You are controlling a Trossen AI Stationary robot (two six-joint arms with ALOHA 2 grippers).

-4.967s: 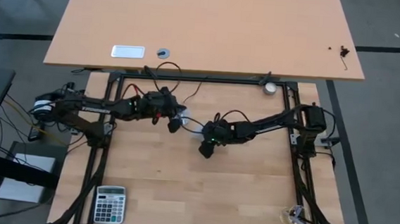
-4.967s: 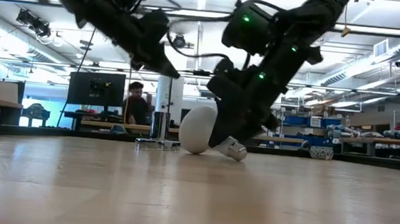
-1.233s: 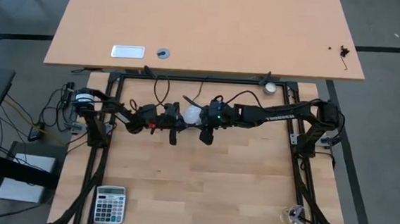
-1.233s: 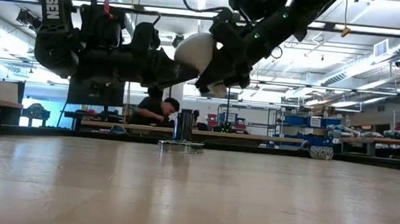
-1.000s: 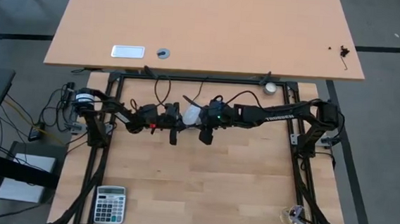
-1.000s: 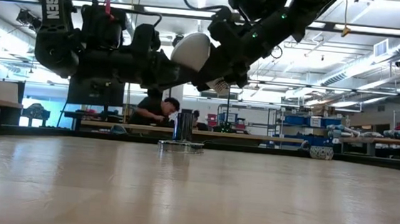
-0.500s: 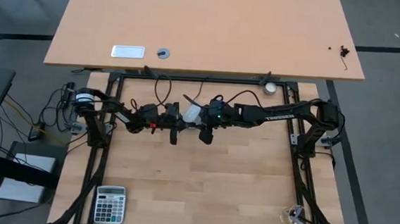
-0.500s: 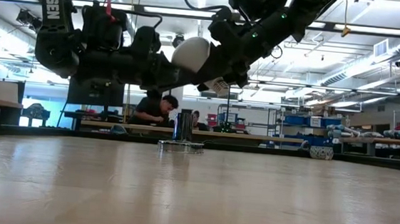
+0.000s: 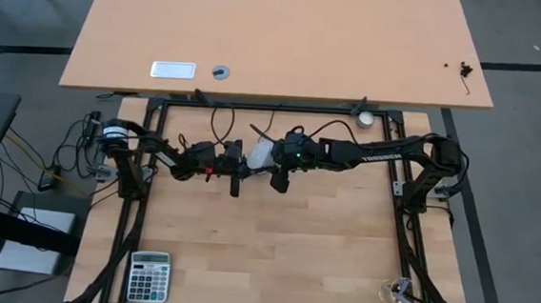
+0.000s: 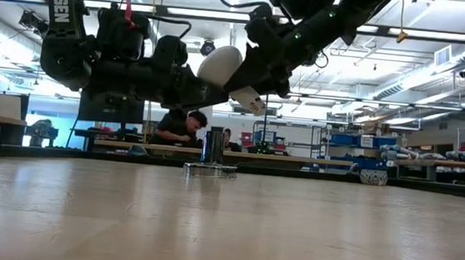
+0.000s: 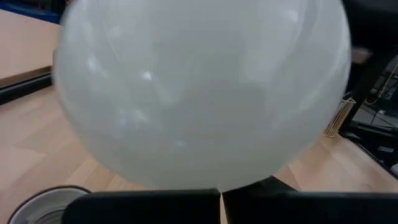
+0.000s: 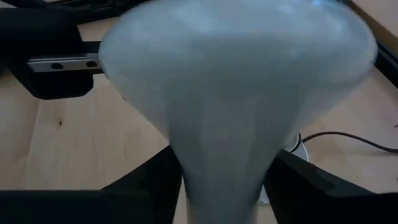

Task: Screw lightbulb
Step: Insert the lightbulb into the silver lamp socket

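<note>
Lightbulb [image 10: 220, 65] aloft above the counter [image 10: 225, 221]: we see its white dome in mid-air, with its neck clamped between the fingers of the right gripper [image 10: 249, 80]. Touching the dome from the other side is the left gripper [image 10: 194, 84], its fingers pressed together with nothing between them. Beyond and below both grippers, the silver socket base [image 10: 210, 157] stands upright on the counter. Farther off, a person [image 10: 179, 126] sits at a desk.
</note>
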